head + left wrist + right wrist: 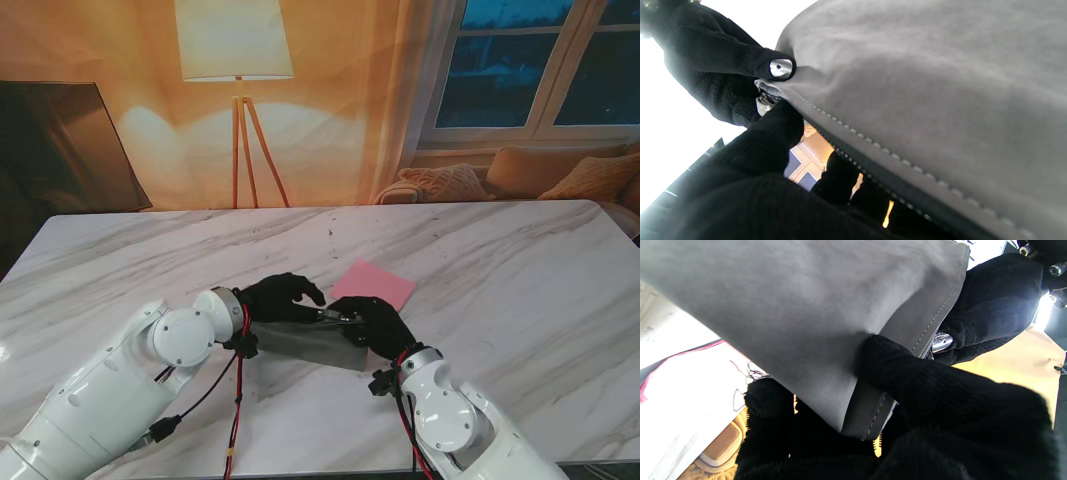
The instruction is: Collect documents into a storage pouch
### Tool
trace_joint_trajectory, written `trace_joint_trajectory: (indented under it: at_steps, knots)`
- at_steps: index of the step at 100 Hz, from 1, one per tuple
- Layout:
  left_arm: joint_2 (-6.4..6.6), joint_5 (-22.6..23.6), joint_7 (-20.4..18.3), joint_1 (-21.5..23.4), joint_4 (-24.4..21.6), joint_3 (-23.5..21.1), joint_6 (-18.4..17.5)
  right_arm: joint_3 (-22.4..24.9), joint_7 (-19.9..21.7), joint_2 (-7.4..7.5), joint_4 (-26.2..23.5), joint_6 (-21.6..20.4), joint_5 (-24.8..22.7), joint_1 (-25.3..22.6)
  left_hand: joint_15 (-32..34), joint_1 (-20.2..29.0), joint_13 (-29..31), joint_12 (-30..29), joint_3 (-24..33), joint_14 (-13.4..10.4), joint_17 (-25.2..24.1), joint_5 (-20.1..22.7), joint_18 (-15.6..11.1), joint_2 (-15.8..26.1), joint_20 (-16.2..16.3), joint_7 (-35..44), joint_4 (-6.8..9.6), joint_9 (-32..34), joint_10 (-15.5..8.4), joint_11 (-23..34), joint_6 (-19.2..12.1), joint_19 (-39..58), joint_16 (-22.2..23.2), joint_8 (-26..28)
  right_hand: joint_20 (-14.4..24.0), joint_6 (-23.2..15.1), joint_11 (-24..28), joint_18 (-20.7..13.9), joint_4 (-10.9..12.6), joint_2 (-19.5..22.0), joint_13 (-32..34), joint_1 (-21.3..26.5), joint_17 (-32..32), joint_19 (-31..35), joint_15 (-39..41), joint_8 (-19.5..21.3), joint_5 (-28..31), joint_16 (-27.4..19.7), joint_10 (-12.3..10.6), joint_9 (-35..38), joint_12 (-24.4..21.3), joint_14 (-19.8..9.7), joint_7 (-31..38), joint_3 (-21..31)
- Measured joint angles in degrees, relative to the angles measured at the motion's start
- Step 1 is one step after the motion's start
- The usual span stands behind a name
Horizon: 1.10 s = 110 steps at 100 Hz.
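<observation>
Gripping the grey pouch [310,343] in the stand view: right hand [378,325] closed on it, left hand open at its edge; pink document [372,284] lies on the worktop [520,270] just beyond the pouch.

Left wrist: fabric sags, judged soft and light; hold by the stitched zipper edge [873,156].

Right wrist: fingers [893,363] pinch a pouch corner.

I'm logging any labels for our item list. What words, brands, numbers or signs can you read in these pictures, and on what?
None can be read.
The grey pouch shows only plain fabric, stitching and a zip.
The pink document looks blank from the stand view.
The left hand and right hand wear unmarked black gloves.
</observation>
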Motion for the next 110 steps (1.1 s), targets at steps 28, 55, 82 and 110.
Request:
trace_joint_trajectory:
  at_steps: [28, 55, 82, 110]
  knots:
    - [-0.79, -0.62, 2.98, 0.15, 0.44, 0.08, -1.01, -0.51, -1.99, -0.32, 0.28, 1.24, -0.88, 0.1, 13.55, 10.2, 10.51, 5.12, 3.98, 1.15, 6.35, 2.39, 1.96, -7.41, 0.02, 32.61, -7.37, 12.25, -0.09, 10.11, -7.57, 10.59, 5.34, 1.9, 0.02, 0.0, 1.31, -0.03, 0.14, 0.55, -0.02, 0.06, 0.02, 0.62, 1.41, -0.56, -0.93, -0.11, 0.5, -1.71, 0.17, -0.11, -0.29, -1.17]
    - [-1.43, -1.58, 5.28, 2.12, -0.28, -1.62, -1.48, -0.58, -2.52, -0.7, 0.34, 2.98, -0.48, 0.4, 23.85, 16.92, 18.89, 14.87, 1.41, 2.38, 13.58, 3.18, 5.5, -5.33, 1.28, 30.84, -7.38, 24.3, 0.74, 14.89, -10.19, 17.75, 7.79, 2.86, 0.03, -0.39, 2.13, -0.04, 0.1, 0.6, -0.02, 0.06, 0.15, 0.83, 2.11, -0.49, -1.13, -0.12, 0.51, -1.7, 0.17, -0.2, -0.36, -1.18]
    - [-1.47, -1.09, 6.71, 2.68, -0.42, -2.25, -4.06, -0.57, -2.62, -0.78, 0.21, 3.99, -0.31, 0.41, 33.23, 21.77, 21.63, 23.87, 0.3, 2.19, 16.0, 3.02, 6.45, -5.06, 5.64, 30.28, -7.33, 26.07, 0.63, 23.73, -10.19, 21.22, 14.86, 5.64, 0.03, -0.2, 2.66, -0.09, 0.21, 1.24, -0.01, 0.06, 0.77, 1.38, 2.2, -0.14, -2.72, -0.12, 0.51, -1.68, 0.17, -0.2, -0.38, -1.31]
    - [-2.05, -4.18, 7.67, 3.15, -0.39, -2.79, -2.67, -0.58, -2.66, -0.84, -0.01, 4.92, -0.03, 0.36, 33.08, 22.31, 18.11, 27.99, -1.95, 2.18, 11.23, 0.4, 5.77, -2.36, 7.78, 30.92, -7.26, 24.13, 1.39, 24.2, -10.0, 19.36, 18.22, 17.66, 0.03, 1.82, 3.05, -0.63, 0.95, 2.21, 0.08, 0.06, 1.37, 1.91, 2.85, 0.09, -3.31, -0.12, 0.51, -1.67, 0.08, -0.59, -0.69, -1.76]
